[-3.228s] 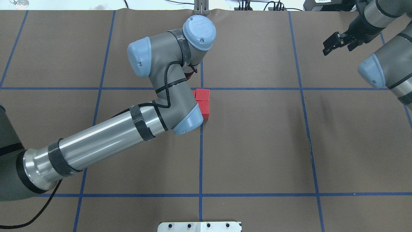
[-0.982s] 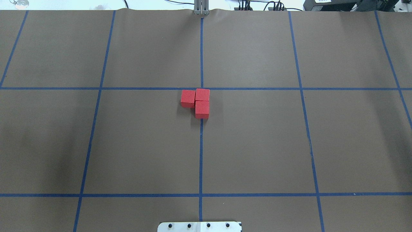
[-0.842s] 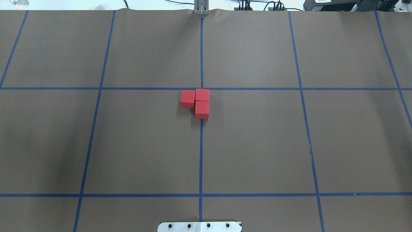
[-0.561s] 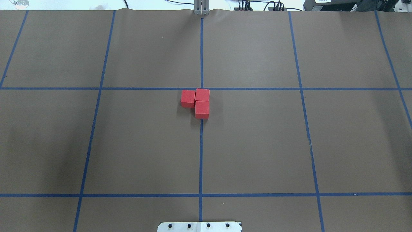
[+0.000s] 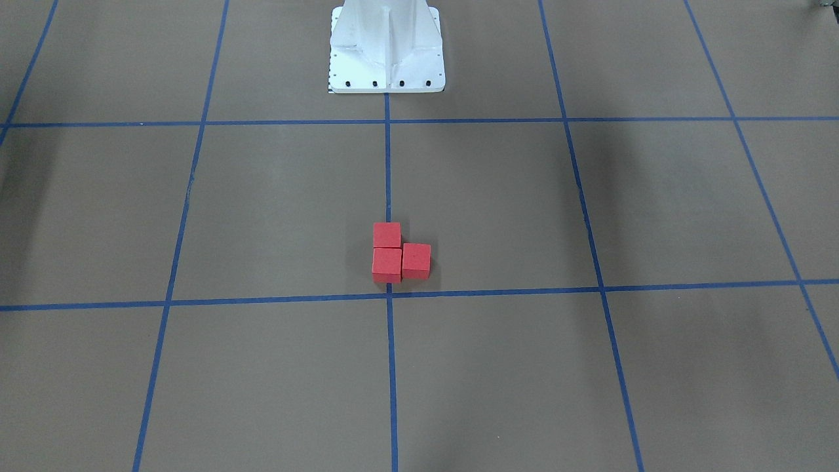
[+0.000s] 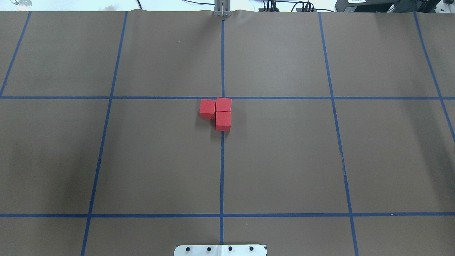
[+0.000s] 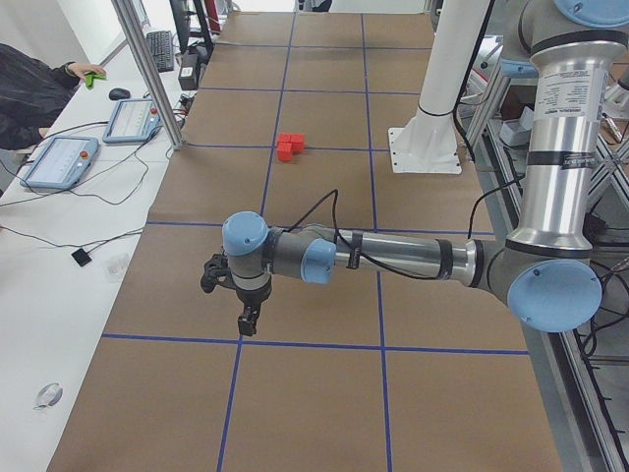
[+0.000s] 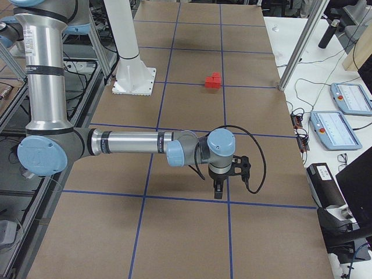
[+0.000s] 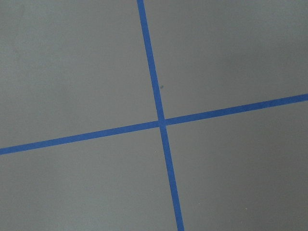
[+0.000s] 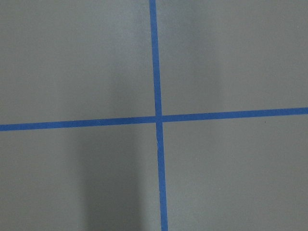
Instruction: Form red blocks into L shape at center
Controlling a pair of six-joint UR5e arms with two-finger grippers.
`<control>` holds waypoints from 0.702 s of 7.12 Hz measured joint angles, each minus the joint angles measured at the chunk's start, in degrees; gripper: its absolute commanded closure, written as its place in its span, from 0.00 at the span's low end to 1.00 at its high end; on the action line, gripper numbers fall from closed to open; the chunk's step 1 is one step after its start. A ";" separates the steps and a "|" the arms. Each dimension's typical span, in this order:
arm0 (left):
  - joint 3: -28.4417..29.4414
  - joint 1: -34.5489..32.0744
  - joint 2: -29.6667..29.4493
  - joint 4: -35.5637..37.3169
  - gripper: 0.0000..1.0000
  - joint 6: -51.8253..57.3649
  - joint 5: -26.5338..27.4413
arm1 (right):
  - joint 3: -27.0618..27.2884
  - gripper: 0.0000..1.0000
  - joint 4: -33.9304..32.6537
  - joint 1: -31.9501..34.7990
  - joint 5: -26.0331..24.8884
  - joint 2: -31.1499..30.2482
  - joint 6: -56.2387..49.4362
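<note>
Noted the white base plate point(image 6: 220, 250) nearest, on the robot's side of the center point(image 6: 222, 97) and well apart from it. Found the left gripper point(image 7: 246, 323) and the right gripper point(image 8: 218, 189) far out to either side of the center, pointing down over the brown floor point(image 6: 284, 160) and holding none of the blocks. Found the fingers of both spread. Had only the views from the table's ends to go by, and got nothing from the wrist cameras but blue tape point(image 9: 160, 120) crossing on floor.

Came next to the red blocks point(image 6: 220, 112), just on the robot's side of the center. Counted two touching in a row along the tape running toward the robot, the farther one just short of the center, and a third touching that farther one on the robot's left, set a touch nearer the robot. Read the three as a tight L with its corner closest to the center.

Made out, farthest beyond the center, a grey bracket point(image 6: 222, 9) at the floor's edge.

Judged the forming step finished. Expected the next move to call for little: at most a light nudge to square the third block, otherwise keeping both arms away from the center.
</note>
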 measured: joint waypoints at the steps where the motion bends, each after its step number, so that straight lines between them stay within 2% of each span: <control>1: -0.01 0.00 0.00 0.00 0.00 -0.01 -0.01 | 1.25 0.01 -0.05 -0.22 0.05 -0.04 0.02; 5: 0.09 0.04 -0.07 -0.01 0.00 -0.02 -0.02 | 2.46 0.01 0.05 -0.37 0.48 -0.26 0.23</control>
